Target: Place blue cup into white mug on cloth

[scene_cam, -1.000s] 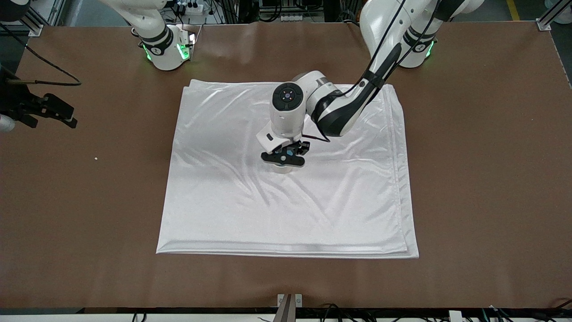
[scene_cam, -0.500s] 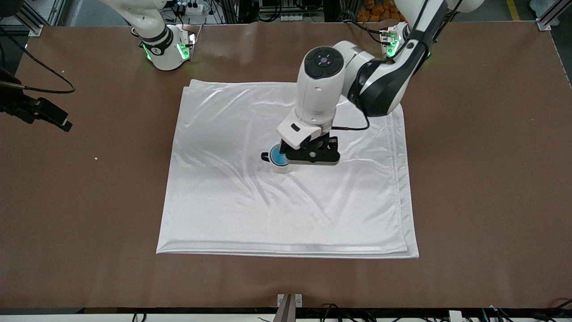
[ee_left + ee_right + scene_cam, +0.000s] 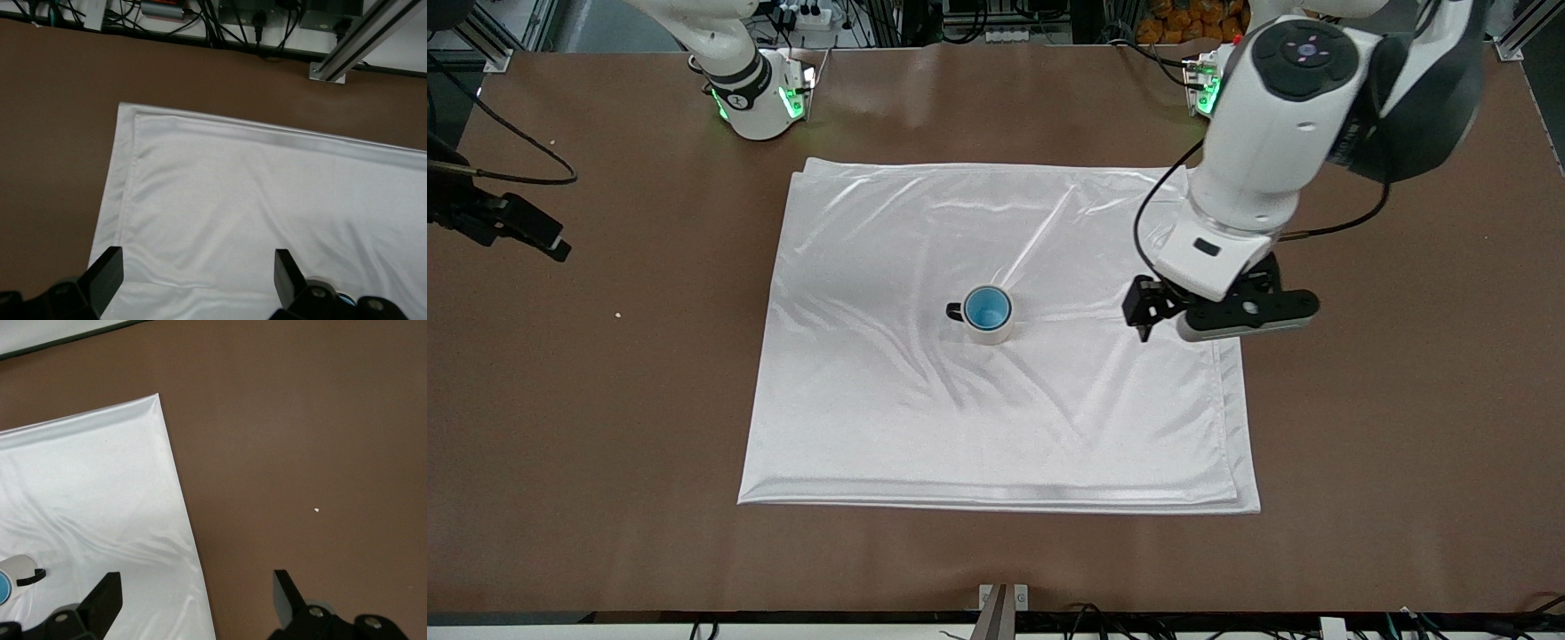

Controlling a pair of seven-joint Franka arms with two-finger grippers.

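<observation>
Blue cup point(image 3: 987, 308) nested in white mug point(image 3: 991, 331) mid-cloth point(image 3: 871, 400); left pincer point(image 3: 1221, 313) wide, empty, over cloth's 3 o'clock edge; right pincer point(image 3: 193, 603) wide, parked over surface point(image 3: 1405, 400), waiting.

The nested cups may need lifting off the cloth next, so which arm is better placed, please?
Left, probably. The left gripper hangs open over the cloth's edge, near the white mug holding the blue cup. The right gripper waits off the cloth.

Right gripper point(image 3: 193, 600) fingers point(image 3: 103, 597) spread over the cloth point(image 3: 93, 493) edge; white mug point(image 3: 17, 570) (black handle) beside.
</observation>
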